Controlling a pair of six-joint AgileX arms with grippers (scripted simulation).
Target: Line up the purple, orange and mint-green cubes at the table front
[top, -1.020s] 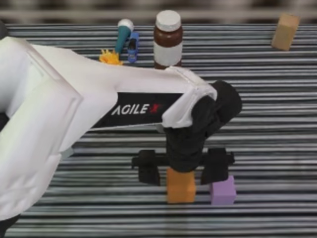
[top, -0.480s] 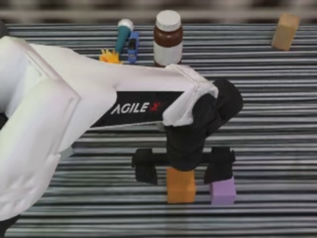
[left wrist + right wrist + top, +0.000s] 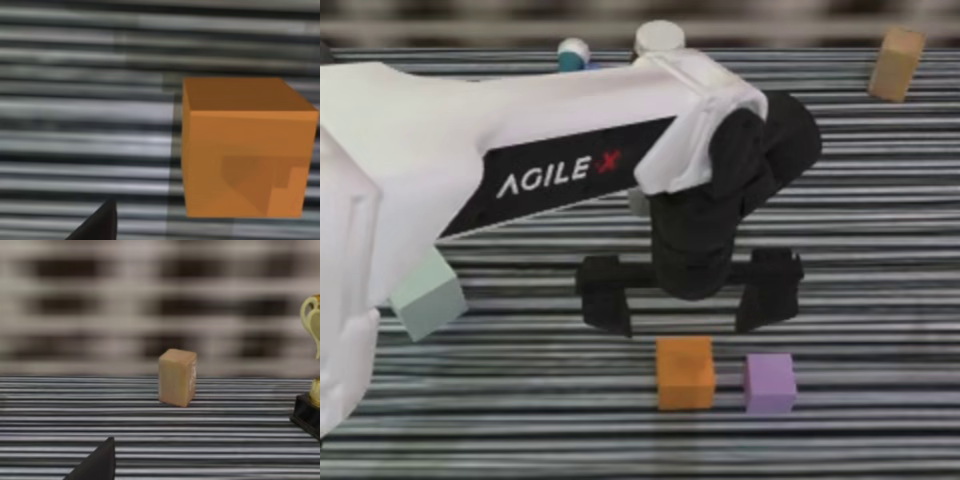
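The orange cube [image 3: 685,372] rests on the striped table [image 3: 880,300] near the front, and it takes up the right part of the left wrist view [image 3: 245,150]. To its right, a small gap away, sits the purple cube [image 3: 770,382]. My left gripper [image 3: 687,298] hangs open above and just behind the orange cube, holding nothing. One dark finger [image 3: 97,225] shows in its wrist view. The mint-green cube [image 3: 428,300] peeks out from under the left arm at the left. My right gripper is out of the top view. Its one visible finger [image 3: 100,462] stands well off to the side.
A tall tan block [image 3: 897,62] [image 3: 177,377] stands at the back right. The left arm hides most of a bottle with a white cap [image 3: 660,36] and a teal marker [image 3: 572,50] at the back. A gold trophy [image 3: 312,355] stands at the edge of the right wrist view.
My left gripper has lifted off the orange cube and drawn back, leaving it beside the purple cube. The arm now covers the bottle, and the mint-green cube has come into sight.
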